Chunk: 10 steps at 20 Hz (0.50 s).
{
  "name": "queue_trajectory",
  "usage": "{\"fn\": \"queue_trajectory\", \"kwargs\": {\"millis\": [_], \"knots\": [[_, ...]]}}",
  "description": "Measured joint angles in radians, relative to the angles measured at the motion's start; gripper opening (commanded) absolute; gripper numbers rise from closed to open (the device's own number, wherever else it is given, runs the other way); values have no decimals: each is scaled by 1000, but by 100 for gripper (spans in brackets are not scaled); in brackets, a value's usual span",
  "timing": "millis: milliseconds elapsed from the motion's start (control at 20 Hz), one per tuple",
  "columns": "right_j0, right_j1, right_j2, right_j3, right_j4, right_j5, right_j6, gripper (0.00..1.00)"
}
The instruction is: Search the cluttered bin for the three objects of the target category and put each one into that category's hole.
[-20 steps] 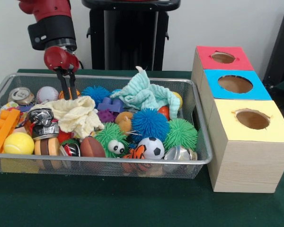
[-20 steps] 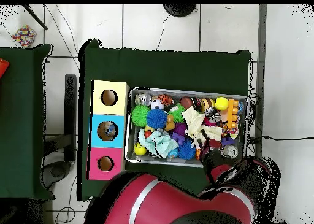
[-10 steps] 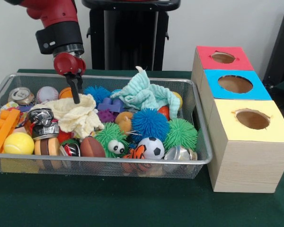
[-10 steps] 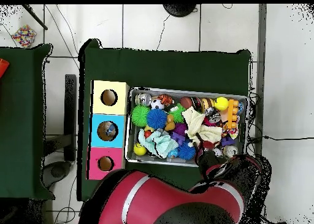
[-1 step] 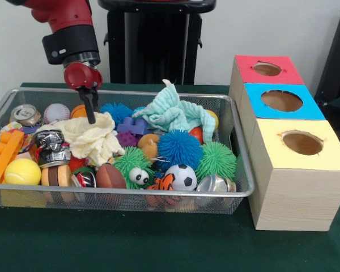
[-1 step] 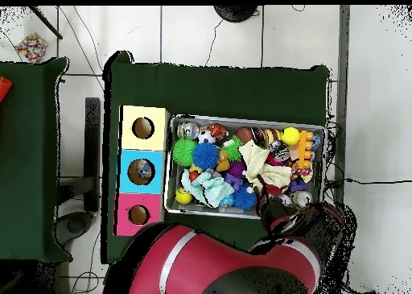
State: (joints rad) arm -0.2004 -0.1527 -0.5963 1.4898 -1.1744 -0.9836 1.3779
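A plain white wall [image 5: 272, 25] is seen behind; the bench [image 5: 130, 243] is draped in dark green cloth, and white floor tiles [image 6: 209, 33] are crossed by cables [image 6: 213, 45].

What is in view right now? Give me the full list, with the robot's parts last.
Wire bin: 1, silver, on the green table.
Boxes with holes: 3, red, blue, yellow, in a row beside the bin.
Cloths: 2, pale yellow under the gripper, mint at the back.
Spiky balls: 4, blue and, green and, the last with eyes.
Sports balls: baseball, soccer ball, football, yellow ball.
Cans: back corner, crushed.
Orange block: 1, end of the bin.
Purple blocks: centre.
Arm: red and black.
Gripper: tips at the yellow cloth, open or shut unclear.
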Motion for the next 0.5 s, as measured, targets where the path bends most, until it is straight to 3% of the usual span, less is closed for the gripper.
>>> {"fn": "queue_trajectory", "kwargs": {"millis": [500], "knots": [[-6,-1,0,0,-38,0,0,100]]}}
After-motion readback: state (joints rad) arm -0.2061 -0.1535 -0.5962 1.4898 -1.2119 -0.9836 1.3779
